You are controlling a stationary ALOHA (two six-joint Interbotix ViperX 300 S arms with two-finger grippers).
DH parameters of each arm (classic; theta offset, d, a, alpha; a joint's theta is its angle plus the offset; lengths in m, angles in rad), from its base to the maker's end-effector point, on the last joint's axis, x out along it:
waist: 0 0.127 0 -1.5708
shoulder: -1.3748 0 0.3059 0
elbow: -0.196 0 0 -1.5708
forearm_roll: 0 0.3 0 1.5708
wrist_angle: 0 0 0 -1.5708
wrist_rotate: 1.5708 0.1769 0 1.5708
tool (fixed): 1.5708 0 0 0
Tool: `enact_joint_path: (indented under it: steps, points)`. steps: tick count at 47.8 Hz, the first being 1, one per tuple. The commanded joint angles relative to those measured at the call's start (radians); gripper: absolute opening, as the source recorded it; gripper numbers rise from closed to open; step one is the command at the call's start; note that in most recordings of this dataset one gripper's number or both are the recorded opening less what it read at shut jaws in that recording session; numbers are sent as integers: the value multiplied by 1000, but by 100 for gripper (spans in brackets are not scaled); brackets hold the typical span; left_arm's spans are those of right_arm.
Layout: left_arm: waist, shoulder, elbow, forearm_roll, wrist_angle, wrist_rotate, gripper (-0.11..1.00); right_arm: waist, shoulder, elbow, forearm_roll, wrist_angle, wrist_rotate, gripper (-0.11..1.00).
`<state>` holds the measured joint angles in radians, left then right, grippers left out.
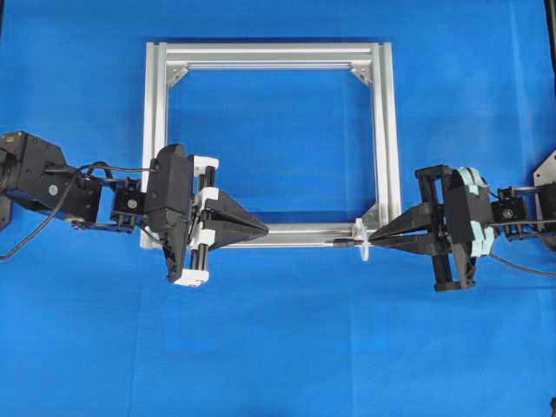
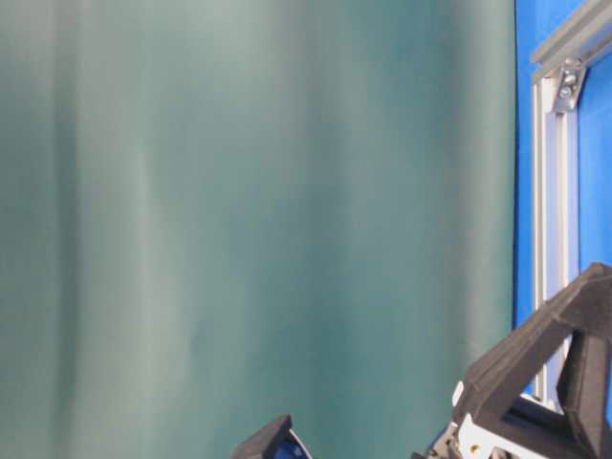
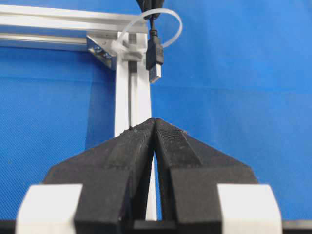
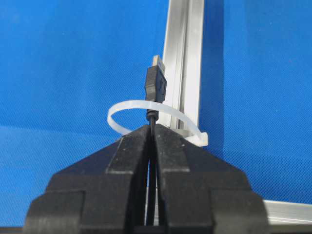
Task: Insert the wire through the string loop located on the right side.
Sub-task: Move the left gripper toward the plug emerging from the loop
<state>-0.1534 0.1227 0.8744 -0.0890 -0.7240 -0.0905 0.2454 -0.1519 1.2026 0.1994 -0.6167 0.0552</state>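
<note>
A: Why does the right gripper (image 4: 152, 127) pinch the wire (image 4: 156, 83) just behind its plug?

B: So close a hold likely keeps the plug stiff. The plug already pokes through the string loop (image 4: 127, 108), over the silver frame (image 1: 382, 130) at its near right corner.

A: And the left gripper (image 3: 155, 123)?

B: Clamped tight on nothing, aimed at the plug along the bar, probably to take it.

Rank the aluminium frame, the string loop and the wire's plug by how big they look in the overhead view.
1. aluminium frame
2. string loop
3. wire plug; loop and plug are both tiny here, so their order is unsure.
</note>
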Motion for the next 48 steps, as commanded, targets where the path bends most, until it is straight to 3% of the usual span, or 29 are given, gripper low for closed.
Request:
enact_joint_path:
  steps: [1, 10, 34, 48]
  points:
    - [-2, -25, -21, -2, 2, -2, 0, -2, -6, -15, 3, -12, 2, -3]
    - [5, 3, -97, -2, 64, -2, 0, -2, -6, -20, 3, -12, 2, -3]
    - [20, 146, -420, 0, 311, 12, 0, -2, -5, -20, 3, -11, 2, -3]
    - [20, 155, -434, 0, 331, 11, 0, -2, -5, -21, 3, -11, 2, -3]
